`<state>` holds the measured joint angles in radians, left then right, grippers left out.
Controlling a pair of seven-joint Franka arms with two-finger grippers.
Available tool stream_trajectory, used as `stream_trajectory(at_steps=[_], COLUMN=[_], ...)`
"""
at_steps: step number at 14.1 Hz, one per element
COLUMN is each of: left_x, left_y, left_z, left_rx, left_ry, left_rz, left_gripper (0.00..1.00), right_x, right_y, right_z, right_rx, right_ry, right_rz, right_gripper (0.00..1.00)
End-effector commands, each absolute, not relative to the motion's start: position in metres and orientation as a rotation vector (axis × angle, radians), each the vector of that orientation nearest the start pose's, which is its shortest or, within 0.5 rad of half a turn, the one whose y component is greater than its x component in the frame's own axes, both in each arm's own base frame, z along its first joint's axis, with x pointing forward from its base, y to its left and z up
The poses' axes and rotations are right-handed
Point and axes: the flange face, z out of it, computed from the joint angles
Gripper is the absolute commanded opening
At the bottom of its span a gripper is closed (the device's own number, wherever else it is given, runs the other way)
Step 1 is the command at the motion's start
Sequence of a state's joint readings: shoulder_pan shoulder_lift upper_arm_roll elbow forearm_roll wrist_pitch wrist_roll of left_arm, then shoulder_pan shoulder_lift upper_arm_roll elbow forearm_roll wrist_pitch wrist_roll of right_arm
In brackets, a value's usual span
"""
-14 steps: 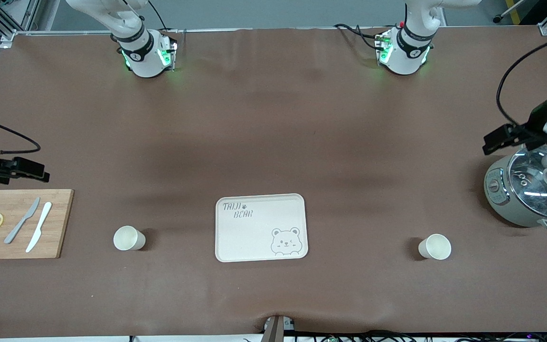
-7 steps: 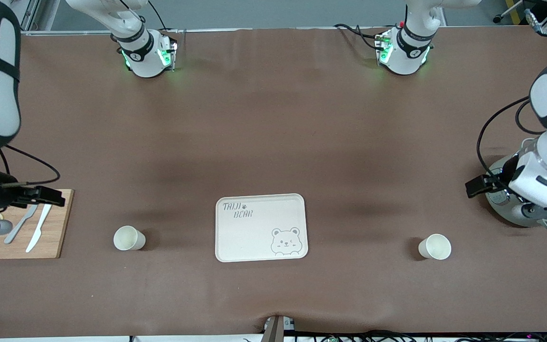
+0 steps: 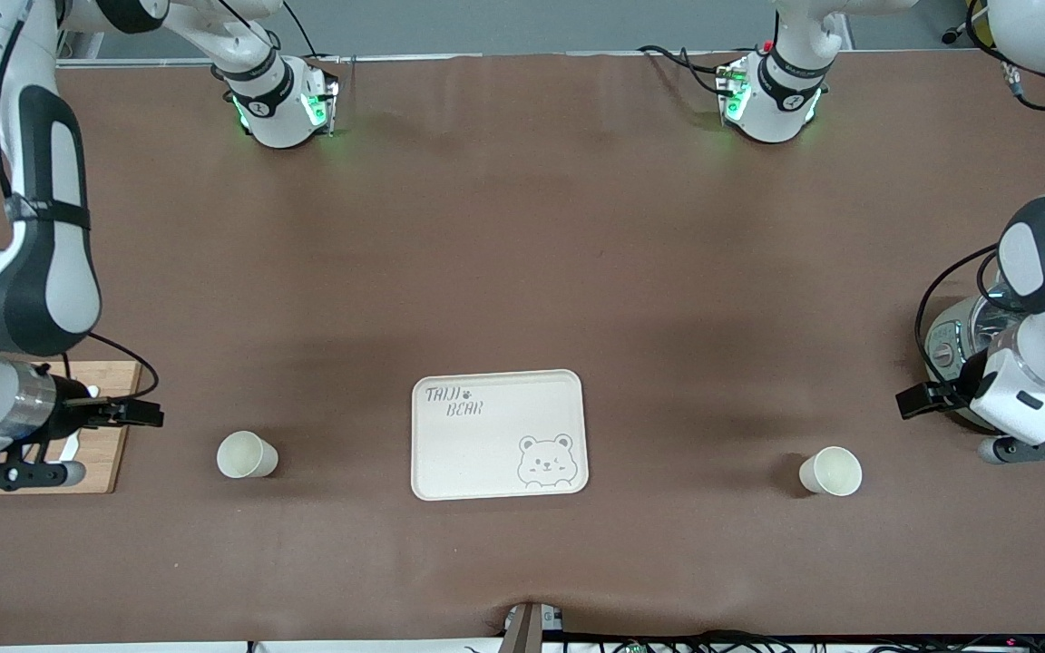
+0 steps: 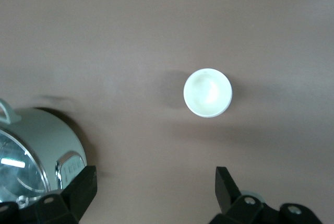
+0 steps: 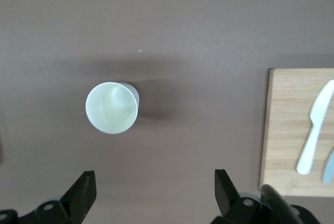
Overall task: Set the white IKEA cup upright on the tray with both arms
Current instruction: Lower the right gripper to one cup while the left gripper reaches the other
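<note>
Left gripper [image 4: 151,195], right gripper [image 5: 151,195]: spread above table.

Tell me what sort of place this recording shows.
Likely a robotics lab made up as a kitchen: four bench-mounted arms, a brown-covered table, and a tray, cutting board and cooker.
</note>
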<state>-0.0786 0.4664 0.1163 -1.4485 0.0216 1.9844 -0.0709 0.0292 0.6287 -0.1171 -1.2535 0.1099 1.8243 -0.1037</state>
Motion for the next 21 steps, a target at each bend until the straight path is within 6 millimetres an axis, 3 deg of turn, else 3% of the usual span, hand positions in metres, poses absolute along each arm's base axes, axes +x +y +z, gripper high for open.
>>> stream_trajectory(at_steps=[1, 9, 17, 21], left_x=[0.714, 0.744, 0.744, 0.742], left_y=[0.015, 0.014, 0.001, -0.004], left_z=[0.399, 0.292, 0.243, 0.233], left_rx=[-3.042, -3.039, -3.065, -3.072], left_ry=[-0.099, -0.082, -0.081, -0.083], left_rz=[-0.151, -0.304, -0.286, -0.268], left_gripper=[1.00, 1.00, 1.00, 0.96], right_x=[0.734, 0.747, 0.743, 0.741], right_y=[-0.039, -0.025, -0.007, -0.002], right_z=[0.374, 0.315, 0.265, 0.248], right_rx=[-3.080, -3.094, -3.089, -3.090], right_ry=[0.023, -0.001, -0.029, -0.040], right_rz=[0.037, 0.008, 0.008, 0.041], right_gripper=[1.00, 1.00, 1.00, 1.00])
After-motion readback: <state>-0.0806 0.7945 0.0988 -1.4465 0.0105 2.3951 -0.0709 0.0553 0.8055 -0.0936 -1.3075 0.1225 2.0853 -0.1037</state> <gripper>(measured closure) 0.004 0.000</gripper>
